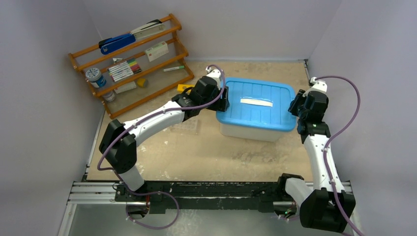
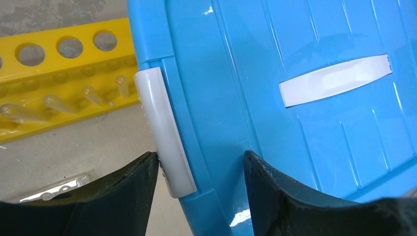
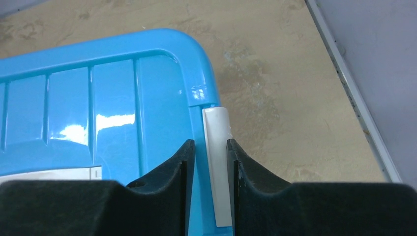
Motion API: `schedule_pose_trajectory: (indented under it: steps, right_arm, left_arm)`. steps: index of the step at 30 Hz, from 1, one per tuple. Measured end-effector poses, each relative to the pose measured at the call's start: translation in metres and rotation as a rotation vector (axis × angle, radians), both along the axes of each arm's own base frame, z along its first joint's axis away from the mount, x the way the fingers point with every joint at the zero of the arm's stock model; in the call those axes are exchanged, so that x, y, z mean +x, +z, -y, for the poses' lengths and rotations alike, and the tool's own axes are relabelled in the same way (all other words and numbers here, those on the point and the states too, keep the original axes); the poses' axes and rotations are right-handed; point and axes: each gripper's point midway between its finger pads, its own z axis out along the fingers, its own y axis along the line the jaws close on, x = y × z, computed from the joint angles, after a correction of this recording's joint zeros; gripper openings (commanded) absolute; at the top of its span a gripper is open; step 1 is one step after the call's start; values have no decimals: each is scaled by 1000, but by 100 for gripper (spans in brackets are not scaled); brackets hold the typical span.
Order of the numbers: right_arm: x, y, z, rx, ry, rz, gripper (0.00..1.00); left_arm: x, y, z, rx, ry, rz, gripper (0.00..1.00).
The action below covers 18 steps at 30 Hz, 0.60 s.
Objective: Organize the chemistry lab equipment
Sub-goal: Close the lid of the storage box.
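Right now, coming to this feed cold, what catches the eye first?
The blue-lidded bin in the middle of the table dominates. The left claw stands open around its white latch, and the right claw straddles the opposite latch. A yellow rack lies just left of the bin; a wooden shelf stands in the far left corner.

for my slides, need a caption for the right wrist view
Right gripper, a finger each side of the white latch on the blue lid
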Motion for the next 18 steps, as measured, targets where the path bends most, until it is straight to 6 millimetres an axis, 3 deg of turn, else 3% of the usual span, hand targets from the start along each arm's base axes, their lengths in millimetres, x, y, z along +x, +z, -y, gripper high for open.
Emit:
schedule_pose_trajectory:
  steps: [3, 7, 8, 12, 18]
  right_arm:
    - [0, 1, -2, -2, -17, -5, 23]
    - [1, 2, 1, -2, -48, -10, 24]
    - [1, 1, 1, -1, -53, -13, 28]
    - [0, 2, -4, 18, -53, -17, 64]
    - [-17, 0, -16, 55, -25, -53, 75]
  left_arm:
    - [0, 0, 0, -5, 2, -1, 61]
    - [0, 0, 0, -10, 2, -3, 61]
    - [0, 0, 0, -10, 2, -3, 61]
    - [0, 0, 0, -12, 2, -3, 62]
    - [-5, 2, 1, -31, -18, 11, 68]
